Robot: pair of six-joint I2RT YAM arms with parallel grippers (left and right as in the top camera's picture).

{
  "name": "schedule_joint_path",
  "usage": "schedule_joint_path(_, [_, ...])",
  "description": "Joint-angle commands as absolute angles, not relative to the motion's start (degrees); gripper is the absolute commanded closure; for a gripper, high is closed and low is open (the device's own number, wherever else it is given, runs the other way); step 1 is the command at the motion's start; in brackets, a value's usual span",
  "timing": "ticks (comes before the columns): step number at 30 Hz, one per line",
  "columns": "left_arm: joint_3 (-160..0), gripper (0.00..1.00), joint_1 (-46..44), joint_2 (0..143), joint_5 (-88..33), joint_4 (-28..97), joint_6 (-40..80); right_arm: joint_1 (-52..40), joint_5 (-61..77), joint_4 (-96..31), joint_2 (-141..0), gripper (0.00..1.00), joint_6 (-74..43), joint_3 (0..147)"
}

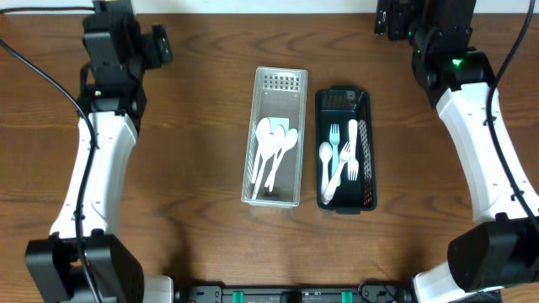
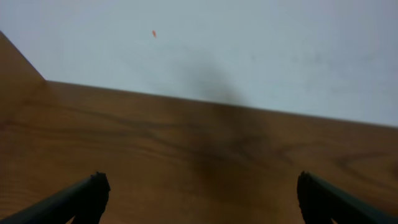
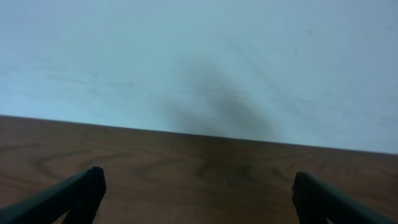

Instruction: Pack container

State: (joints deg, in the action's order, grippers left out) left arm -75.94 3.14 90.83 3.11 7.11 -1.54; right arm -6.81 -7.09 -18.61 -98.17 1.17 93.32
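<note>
I have both arms up at the far edge of the counter [image 1: 194,168], well apart from the work. The left end effector [image 2: 200,193] and right end effector [image 3: 198,190] each stand wide open and hold nothing, over bare wood by the wall [image 2: 249,50]. Mid-counter, the grey container [image 1: 279,82] with white spoons [image 1: 274,143] sits just left of the black container [image 1: 341,98], which holds white forks [image 1: 336,135] and a lone spoon [image 1: 326,154].

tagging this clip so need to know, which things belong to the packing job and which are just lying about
Job: grey container, white spoons in it, black container, white forks in it.
Just there: wooden table, pale wall behind.
</note>
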Motion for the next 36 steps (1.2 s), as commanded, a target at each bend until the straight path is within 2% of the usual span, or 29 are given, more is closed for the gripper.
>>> schedule_joint_path(1, [-71.5,0.02,2.9,84.9,-0.9,6.0,-2.7,-6.2,-6.1,-17.6,-94.6,0.01,4.8,89.8])
schedule_joint_path(12, [-42.5,0.02,0.9,56.6,-4.1,-14.7,-2.5,-5.2,-8.5,2.5,-64.9,0.01,1.1,54.0])
schedule_joint_path(17, [-33.8,0.02,-2.5,43.2,-4.1,-3.4,0.0,-5.2,-17.2,3.6,-51.6,0.01,1.1,40.3])
schedule_joint_path(24, [-22.8,0.02,-3.9,29.0,-3.2,-2.8,0.0,-5.3,-17.3,3.0,-35.6,0.01,0.9,25.2])
schedule_joint_path(31, [-22.5,0.02,-3.9,28.0,-3.3,-2.8,0.0,-5.3,-17.4,-1.1,-31.3,0.01,0.9,21.2])
schedule_joint_path(36, [-22.5,0.02,-3.9,29.0,-3.3,-2.1,0.0,-5.3,-17.3,-9.3,-31.5,0.01,0.9,21.2])
